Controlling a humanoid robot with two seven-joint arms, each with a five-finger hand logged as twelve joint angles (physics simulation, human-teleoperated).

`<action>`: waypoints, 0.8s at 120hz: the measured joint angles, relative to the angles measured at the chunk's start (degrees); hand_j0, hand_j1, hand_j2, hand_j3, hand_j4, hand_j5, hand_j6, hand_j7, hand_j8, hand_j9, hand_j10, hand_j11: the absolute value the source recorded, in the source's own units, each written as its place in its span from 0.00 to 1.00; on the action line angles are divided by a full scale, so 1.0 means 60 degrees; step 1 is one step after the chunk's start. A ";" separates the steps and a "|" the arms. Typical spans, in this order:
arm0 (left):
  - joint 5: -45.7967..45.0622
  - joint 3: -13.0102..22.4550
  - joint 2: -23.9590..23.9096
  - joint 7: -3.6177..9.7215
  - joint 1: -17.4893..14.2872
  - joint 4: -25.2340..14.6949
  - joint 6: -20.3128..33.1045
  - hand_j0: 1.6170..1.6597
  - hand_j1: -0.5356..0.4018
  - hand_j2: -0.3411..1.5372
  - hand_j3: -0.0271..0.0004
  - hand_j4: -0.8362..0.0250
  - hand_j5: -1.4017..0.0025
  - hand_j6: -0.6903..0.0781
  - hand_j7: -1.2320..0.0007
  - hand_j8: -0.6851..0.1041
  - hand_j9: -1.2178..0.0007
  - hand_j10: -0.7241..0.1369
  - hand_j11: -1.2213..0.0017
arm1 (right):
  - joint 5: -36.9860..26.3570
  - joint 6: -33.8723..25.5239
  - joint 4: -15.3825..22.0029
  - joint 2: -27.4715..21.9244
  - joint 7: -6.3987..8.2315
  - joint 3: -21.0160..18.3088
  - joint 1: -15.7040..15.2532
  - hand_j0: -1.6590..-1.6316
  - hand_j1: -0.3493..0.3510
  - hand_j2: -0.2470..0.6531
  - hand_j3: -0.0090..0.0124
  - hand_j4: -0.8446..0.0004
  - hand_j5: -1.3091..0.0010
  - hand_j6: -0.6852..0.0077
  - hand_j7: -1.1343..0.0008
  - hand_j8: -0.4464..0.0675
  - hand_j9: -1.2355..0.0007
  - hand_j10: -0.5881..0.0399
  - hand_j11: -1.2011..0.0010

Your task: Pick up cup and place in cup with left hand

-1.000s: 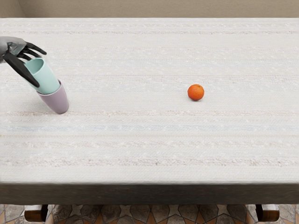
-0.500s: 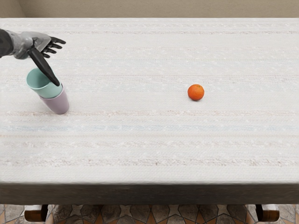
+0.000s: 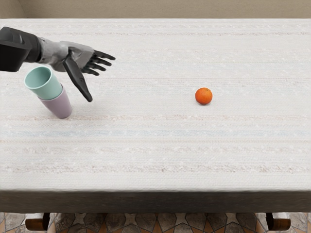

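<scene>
My left hand [image 3: 98,76] is over the table's left part, fingers spread and holding nothing, to the right of the cups and a little farther back. The mint-green cup [image 3: 47,89] sits inside the purple cup [image 3: 60,105], its upper part sticking out above the purple rim. The purple cup stands on the tablecloth at the left. No contact between the hand and either cup is visible.
An orange [image 3: 203,96] lies on the table [image 3: 160,145] right of centre. The table's front edge runs across the lower part of the view, with tiled floor below it.
My left hand has let go of the mint-green cup and moved to the right, bringing more of its forearm into view. The mint-green cup has shifted slightly while staying in the purple one.
</scene>
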 joint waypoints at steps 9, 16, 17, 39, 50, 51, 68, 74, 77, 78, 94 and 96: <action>-0.1311 -0.0168 0.0544 0.0000 0.0074 0.0004 -0.0271 0.96 0.94 0.18 0.99 0.96 0.99 0.89 0.99 0.86 0.99 0.83 0.99 | 0.0000 0.0000 0.0000 0.0000 0.0000 0.0002 0.0000 0.04 0.00 0.27 0.42 1.00 1.00 0.99 1.00 0.87 1.00 0.94 1.00; -0.2157 -0.0234 0.0600 0.0000 0.0258 0.0006 -0.0380 0.96 0.94 0.18 0.99 0.96 0.99 0.89 0.99 0.86 0.99 0.83 0.99 | 0.0000 0.0000 0.0000 0.0000 0.0000 0.0001 0.0000 0.04 0.00 0.27 0.42 1.00 1.00 0.99 1.00 0.87 1.00 0.94 1.00; -0.2259 -0.0241 0.0601 0.0000 0.0289 0.0006 -0.0392 0.96 0.94 0.18 0.99 0.96 0.99 0.89 0.99 0.86 0.99 0.83 0.99 | 0.0000 0.0000 0.0000 0.0000 0.0000 0.0001 0.0000 0.04 0.00 0.27 0.42 1.00 1.00 0.99 1.00 0.87 1.00 0.94 1.00; -0.4104 -0.0315 0.1274 0.0000 0.1418 0.0005 -0.0505 0.96 0.94 0.18 0.99 0.96 0.99 0.89 0.99 0.86 0.99 0.83 0.99 | 0.0000 0.0000 0.0000 0.0000 0.0000 -0.0001 0.0000 0.04 0.00 0.27 0.42 1.00 1.00 0.99 1.00 0.87 1.00 0.94 1.00; -0.4834 -0.0337 0.1993 0.0000 0.1892 -0.0016 -0.0520 0.96 0.94 0.18 0.99 0.97 0.99 0.89 1.00 0.86 1.00 0.84 0.99 | 0.0000 0.0000 0.0000 0.0000 0.0000 -0.0001 0.0000 0.04 0.00 0.27 0.42 1.00 1.00 0.99 1.00 0.87 1.00 0.94 1.00; -0.4887 -0.0340 0.2046 0.0000 0.1900 -0.0019 -0.0521 0.96 0.94 0.18 0.99 0.97 1.00 0.89 1.00 0.86 1.00 0.84 1.00 | 0.0000 0.0000 0.0000 0.0000 0.0000 -0.0001 0.0000 0.04 0.00 0.27 0.42 1.00 1.00 0.99 1.00 0.87 1.00 0.94 1.00; -0.5449 -0.0365 0.2764 0.0000 0.2115 -0.0113 -0.0529 0.96 0.94 0.18 0.99 0.97 1.00 0.90 1.00 0.87 1.00 0.84 1.00 | 0.0000 0.0000 0.0000 0.0000 0.0000 0.0000 0.0000 0.04 0.00 0.27 0.42 1.00 1.00 0.99 1.00 0.87 1.00 0.94 1.00; -0.5539 -0.0369 0.2909 0.0000 0.2206 -0.0134 -0.0529 0.96 0.94 0.18 0.99 0.97 1.00 0.90 1.00 0.87 1.00 0.84 1.00 | 0.0000 0.0000 0.0000 0.0000 0.0000 -0.0002 0.0000 0.04 0.00 0.27 0.42 1.00 1.00 0.99 1.00 0.87 1.00 0.94 1.00; -0.5587 -0.0370 0.3052 0.0000 0.2260 -0.0142 -0.0530 0.96 0.94 0.18 0.99 0.97 1.00 0.90 1.00 0.87 1.00 0.84 1.00 | 0.0000 0.0000 0.0000 0.0000 0.0000 -0.0001 0.0000 0.04 0.00 0.27 0.42 1.00 1.00 0.99 1.00 0.87 1.00 0.94 1.00; -0.5603 -0.0370 0.3117 0.0000 0.2281 -0.0144 -0.0530 0.96 0.94 0.18 0.99 0.97 1.00 0.90 1.00 0.87 1.00 0.84 1.00 | 0.0000 0.0000 0.0000 0.0000 0.0000 -0.0001 0.0000 0.04 0.00 0.27 0.42 1.00 1.00 0.99 1.00 0.87 1.00 0.94 1.00; -0.5815 -0.0372 0.3609 -0.0001 0.2321 -0.0161 -0.0531 0.96 0.94 0.18 0.99 0.97 1.00 0.90 1.00 0.86 1.00 0.83 1.00 | 0.0000 0.0000 0.0000 0.0000 0.0000 0.0001 0.0000 0.04 0.00 0.27 0.42 1.00 1.00 0.99 1.00 0.87 1.00 0.94 1.00; -0.5832 -0.0372 0.3637 -0.0001 0.2321 -0.0162 -0.0531 0.96 0.94 0.18 0.99 0.97 1.00 0.90 1.00 0.86 1.00 0.83 1.00 | 0.0000 0.0000 0.0000 0.0000 0.0000 0.0000 0.0000 0.04 0.00 0.27 0.42 1.00 1.00 0.99 1.00 0.87 1.00 0.94 1.00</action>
